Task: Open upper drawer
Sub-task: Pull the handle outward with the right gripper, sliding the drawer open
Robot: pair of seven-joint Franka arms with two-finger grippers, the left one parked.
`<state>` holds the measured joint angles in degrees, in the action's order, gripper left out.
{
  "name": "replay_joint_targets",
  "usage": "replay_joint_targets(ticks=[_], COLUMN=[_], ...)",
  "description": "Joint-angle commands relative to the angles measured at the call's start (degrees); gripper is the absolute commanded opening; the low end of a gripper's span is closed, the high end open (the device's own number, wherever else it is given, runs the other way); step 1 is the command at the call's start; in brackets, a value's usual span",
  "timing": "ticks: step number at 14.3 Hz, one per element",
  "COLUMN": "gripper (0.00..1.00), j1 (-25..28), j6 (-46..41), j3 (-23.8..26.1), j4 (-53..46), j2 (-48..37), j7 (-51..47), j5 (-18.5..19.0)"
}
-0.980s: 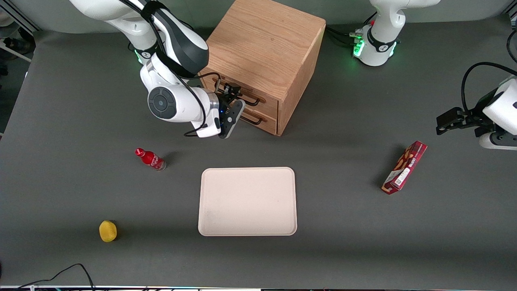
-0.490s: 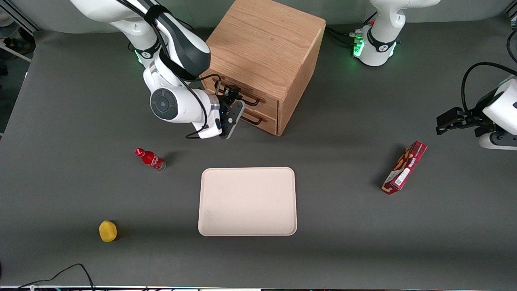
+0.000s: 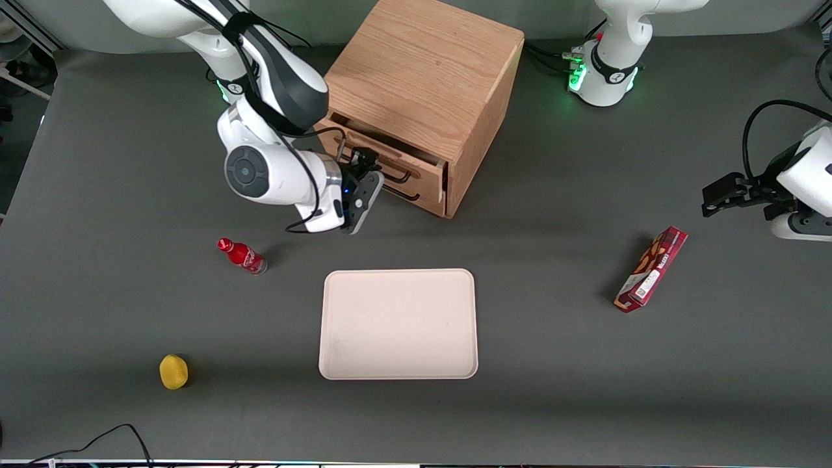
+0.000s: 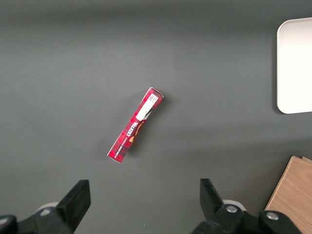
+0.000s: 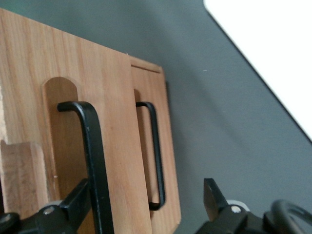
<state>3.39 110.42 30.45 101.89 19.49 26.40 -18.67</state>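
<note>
The oak cabinet (image 3: 422,71) stands at the back of the table. Its upper drawer (image 3: 406,168) is pulled out a short way, with a dark gap along its top edge. My right gripper (image 3: 365,159) is at the drawer's black bar handle (image 3: 398,173). In the right wrist view the gripper (image 5: 146,191) is open, its fingers wide apart. One finger (image 5: 78,201) lies against the upper handle (image 5: 92,156) on the upper drawer's front (image 5: 109,112). The lower drawer (image 5: 170,146) sits farther in, with its own handle (image 5: 156,151).
A beige tray (image 3: 398,323) lies nearer the front camera than the cabinet. A red bottle (image 3: 242,255) and a yellow fruit (image 3: 173,371) lie toward the working arm's end. A red box (image 3: 652,269) lies toward the parked arm's end, also in the left wrist view (image 4: 135,125).
The upper drawer has slid out of the cabinet. My gripper and wrist have moved away from the cabinet with the handle.
</note>
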Motion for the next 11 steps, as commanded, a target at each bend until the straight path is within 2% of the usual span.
replay_joint_targets(ticks=[1,3,8,11], gripper=[1.0,1.0,1.0,1.0], j1=[0.21,0.21,0.39,0.21], j6=[0.06,-0.03,-0.46,-0.73], j3=[-1.79,-2.23,-5.3,-6.36], j4=[-2.04,-3.88,-8.89,-10.83], j2=[0.46,1.95,4.85,5.99], j7=[1.2,1.2,3.65,4.8], j5=[1.44,4.95,5.93,8.73])
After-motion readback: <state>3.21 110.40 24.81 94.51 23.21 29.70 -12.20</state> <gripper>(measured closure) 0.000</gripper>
